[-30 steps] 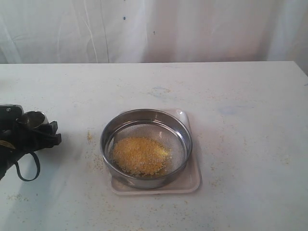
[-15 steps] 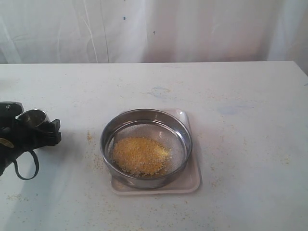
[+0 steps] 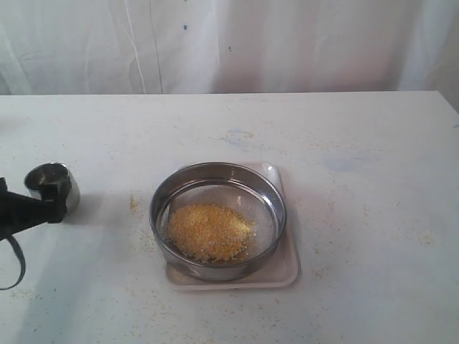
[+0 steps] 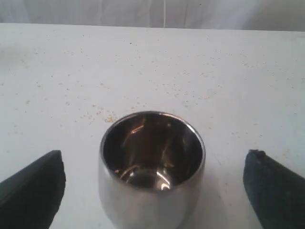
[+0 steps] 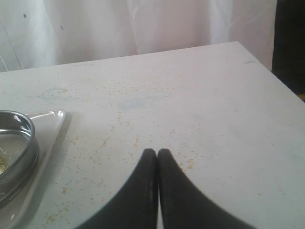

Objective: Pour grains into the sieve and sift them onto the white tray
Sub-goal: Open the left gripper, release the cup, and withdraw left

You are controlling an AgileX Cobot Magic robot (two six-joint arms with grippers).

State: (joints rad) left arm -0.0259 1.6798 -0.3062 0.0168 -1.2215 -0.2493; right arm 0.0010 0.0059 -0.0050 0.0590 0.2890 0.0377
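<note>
The sieve (image 3: pixel 217 219), a wide steel-rimmed round one, rests on the white tray (image 3: pixel 281 269) at the table's middle. A heap of golden-yellow grains (image 3: pixel 209 231) lies on its mesh. A small shiny steel cup (image 3: pixel 51 185) stands upright and empty on the table at the left. My left gripper (image 4: pixel 155 179) is open, its black fingers (image 4: pixel 33 191) set wide on either side of the cup (image 4: pixel 152 167) without touching it. My right gripper (image 5: pixel 157 151) is shut and empty over bare table, off the tray's (image 5: pixel 50 125) right side; it is out of the exterior view.
Loose yellow granules (image 3: pixel 134 204) are scattered on the white table between cup and sieve and around the tray. A white curtain (image 3: pixel 229 43) hangs behind the table's far edge.
The left gripper has let go of the cup, opened, and drawn back to the left; the cup now stands free on the table. Sieve and tray have not moved.
</note>
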